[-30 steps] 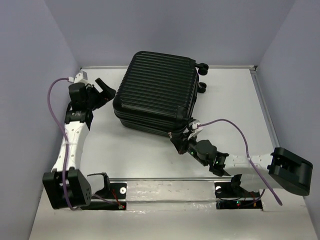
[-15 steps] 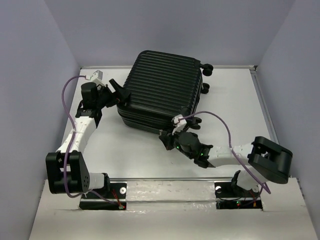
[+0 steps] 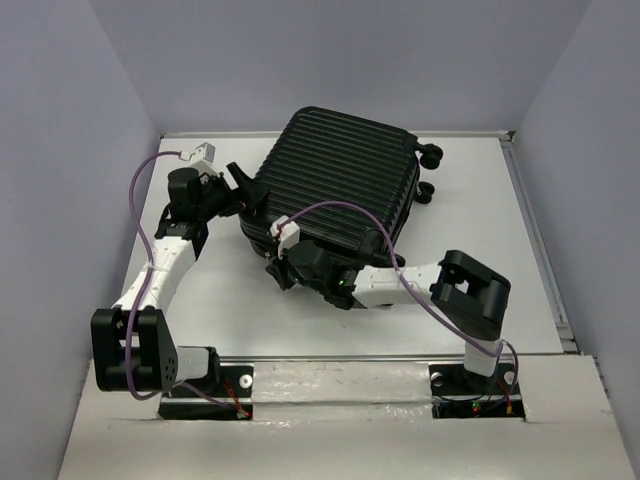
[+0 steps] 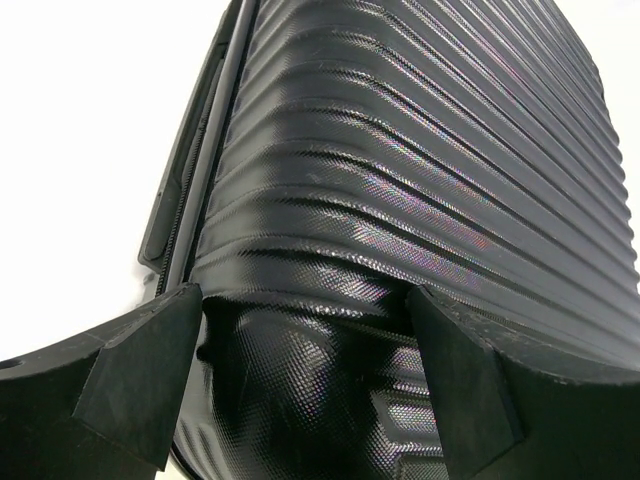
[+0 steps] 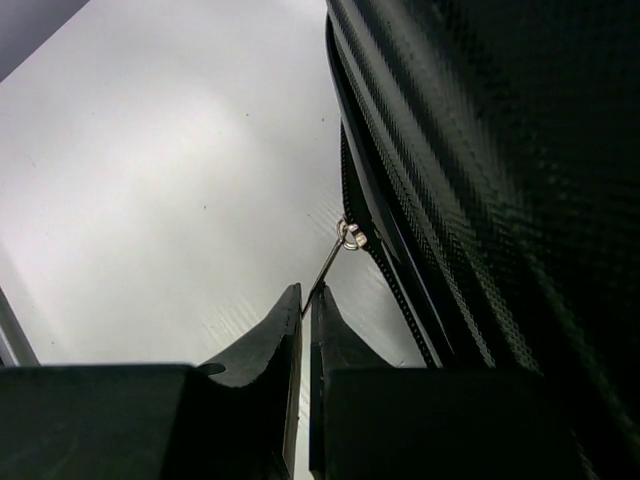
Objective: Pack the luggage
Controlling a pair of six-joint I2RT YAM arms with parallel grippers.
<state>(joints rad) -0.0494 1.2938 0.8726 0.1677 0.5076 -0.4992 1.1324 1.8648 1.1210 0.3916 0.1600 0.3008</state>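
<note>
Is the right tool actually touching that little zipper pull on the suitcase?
Touching. In the right wrist view, the right tool pinches the zipper pull.

White table [image 3: 480, 210] with ribbed black luggage [image 3: 340, 175] flat on it.

The luggage [image 3: 340, 180] has a hard black plastic shell. In the left wrist view its ribbed surface carries a fine woven grain and a glossy sheen, with faint rainbow glints along the ridges. The pads [image 4: 140, 370] of the left gripper [image 4: 300, 320] look matt black and slightly grainy, like dense rubber. At the centre of the right wrist view the zipper pull [image 5: 328, 265] is thin bright metal, set between the smooth, dull black fingers [image 5: 270, 335] of the right gripper [image 5: 305, 300]. The table [image 3: 240, 300] is white, smooth and faintly shiny. The cable [image 3: 140, 195] has a purple plastic sheath.
</note>
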